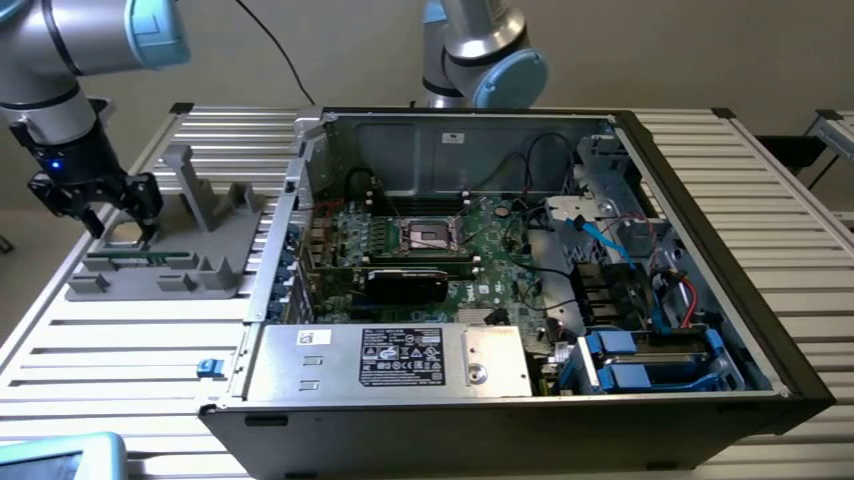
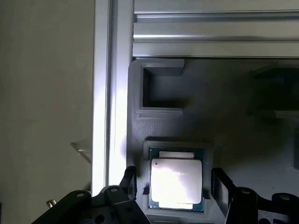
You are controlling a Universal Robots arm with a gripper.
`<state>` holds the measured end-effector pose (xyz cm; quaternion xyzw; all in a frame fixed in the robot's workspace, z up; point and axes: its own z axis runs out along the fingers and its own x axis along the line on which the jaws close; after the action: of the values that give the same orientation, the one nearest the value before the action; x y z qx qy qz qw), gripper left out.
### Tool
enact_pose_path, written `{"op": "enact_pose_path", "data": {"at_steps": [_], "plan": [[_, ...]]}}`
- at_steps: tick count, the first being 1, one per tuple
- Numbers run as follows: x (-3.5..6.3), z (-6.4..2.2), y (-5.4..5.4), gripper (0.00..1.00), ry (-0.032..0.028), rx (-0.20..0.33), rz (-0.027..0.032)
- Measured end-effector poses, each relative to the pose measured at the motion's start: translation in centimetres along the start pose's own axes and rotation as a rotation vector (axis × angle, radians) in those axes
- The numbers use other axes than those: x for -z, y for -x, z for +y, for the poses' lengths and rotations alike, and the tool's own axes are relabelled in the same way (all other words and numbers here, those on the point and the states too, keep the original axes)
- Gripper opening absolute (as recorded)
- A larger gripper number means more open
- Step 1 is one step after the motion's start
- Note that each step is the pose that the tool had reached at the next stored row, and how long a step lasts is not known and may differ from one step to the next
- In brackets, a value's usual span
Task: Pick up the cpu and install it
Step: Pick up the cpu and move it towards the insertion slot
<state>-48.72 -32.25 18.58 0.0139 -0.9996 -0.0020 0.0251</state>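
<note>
The black tool (image 1: pixel 123 225) is spread open astride the small, square, silver-topped cpu (image 2: pixel 176 183). The cpu is seated in a grey moulded holder (image 2: pixel 163 79).

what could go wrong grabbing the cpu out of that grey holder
The open hand straddles the cpu, which sits recessed in the grey holder; its fingers may catch the pocket rim instead of the chip's edges. The chip is thin and flat, so it could tilt or slip once squeezed.

arm (image 1: pixel 54 110): reaches down above the cpu (image 2: pixel 176 163), wrist vertical
gripper (image 1: pixel 118 222): jaws wide apart, pointing down, straddling the cpu
</note>
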Motion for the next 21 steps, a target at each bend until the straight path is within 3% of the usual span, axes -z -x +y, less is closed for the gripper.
{"op": "enact_pose_path", "data": {"at_steps": [2, 8, 10, 13, 15, 18, 21], "plan": [[-0.01, 0.00, 0.00, 0.75, -0.0097, 0.000, 0.0002], [0.00, 0.00, 0.00, 0.75, -0.0111, 0.000, -0.0053], [0.00, 0.00, -0.01, 0.75, -0.0113, 0.000, -0.0131], [0.00, 0.01, -0.04, 0.75, -0.0116, 0.000, -0.0321], [-0.01, 0.01, -0.09, 0.75, -0.0106, 0.000, -0.0364], [-0.03, 0.03, -0.12, 0.75, -0.0012, 0.000, -0.0367], [-0.04, 0.02, -0.12, 0.75, 0.0009, 0.000, -0.0368]]}}
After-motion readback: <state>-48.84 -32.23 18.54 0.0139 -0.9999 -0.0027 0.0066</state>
